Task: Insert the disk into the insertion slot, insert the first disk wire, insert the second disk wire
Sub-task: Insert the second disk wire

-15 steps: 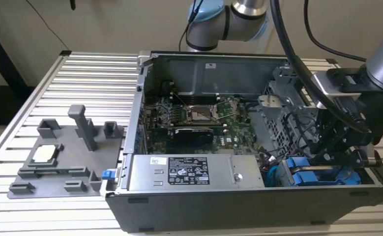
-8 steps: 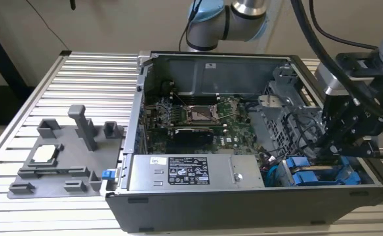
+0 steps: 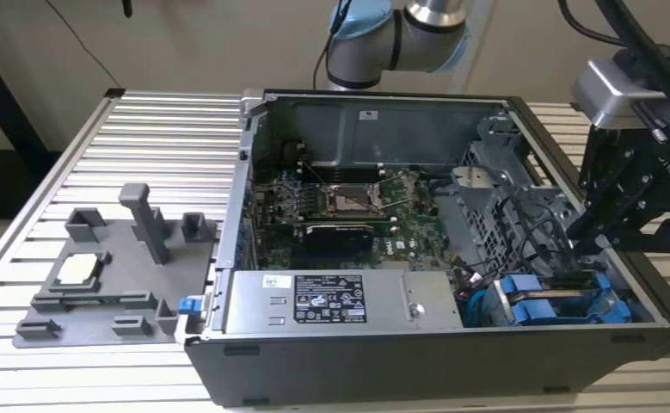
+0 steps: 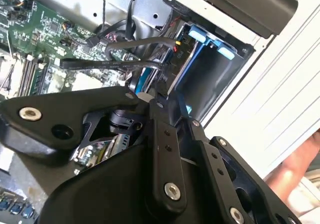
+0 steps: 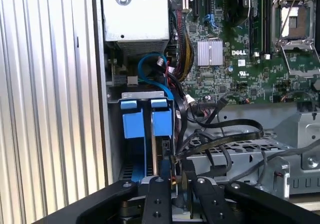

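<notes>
The open computer case (image 3: 427, 258) lies on its side on a slatted table (image 3: 151, 146); the gripper (image 3: 593, 245) hangs over the case's corner at the exterior view's right, just above the insertion slot (image 3: 553, 301). The disk (image 5: 159, 149) stands edge-on in that slot, its blue carrier (image 5: 147, 121) beside the grey power-supply box (image 3: 335, 301) (both wrist views show black wires (image 4: 120, 64) crowding the bay); whether the jaws grip anything I cannot tell. A grey fixture tray (image 3: 105, 267) sits outside the case, close beside it.
</notes>
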Tool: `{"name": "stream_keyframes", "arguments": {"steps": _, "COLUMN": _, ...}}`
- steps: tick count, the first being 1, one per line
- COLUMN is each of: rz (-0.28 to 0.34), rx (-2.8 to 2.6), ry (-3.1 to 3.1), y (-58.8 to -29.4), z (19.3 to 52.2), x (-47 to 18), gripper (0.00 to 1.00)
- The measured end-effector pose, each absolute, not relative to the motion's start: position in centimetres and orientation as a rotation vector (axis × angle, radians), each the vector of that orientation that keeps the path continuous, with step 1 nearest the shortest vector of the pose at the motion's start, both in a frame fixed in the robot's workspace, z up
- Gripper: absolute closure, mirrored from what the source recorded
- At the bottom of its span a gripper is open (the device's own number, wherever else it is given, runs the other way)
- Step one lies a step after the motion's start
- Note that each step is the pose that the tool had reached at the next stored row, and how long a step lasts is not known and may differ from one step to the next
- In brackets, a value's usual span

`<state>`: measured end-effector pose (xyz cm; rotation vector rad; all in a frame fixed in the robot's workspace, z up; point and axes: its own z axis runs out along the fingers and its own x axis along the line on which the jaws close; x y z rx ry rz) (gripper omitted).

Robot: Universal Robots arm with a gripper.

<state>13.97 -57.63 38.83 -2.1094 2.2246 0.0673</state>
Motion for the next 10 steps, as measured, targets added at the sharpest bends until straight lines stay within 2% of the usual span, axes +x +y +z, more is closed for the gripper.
{"name": "stream_keyframes", "arguments": {"steps": 10, "rz": 0.066, "rx": -2.11, "ry": 2.225, "y": -57.63, "z": 38.83, "x": 13.93, "gripper": 0.76}}
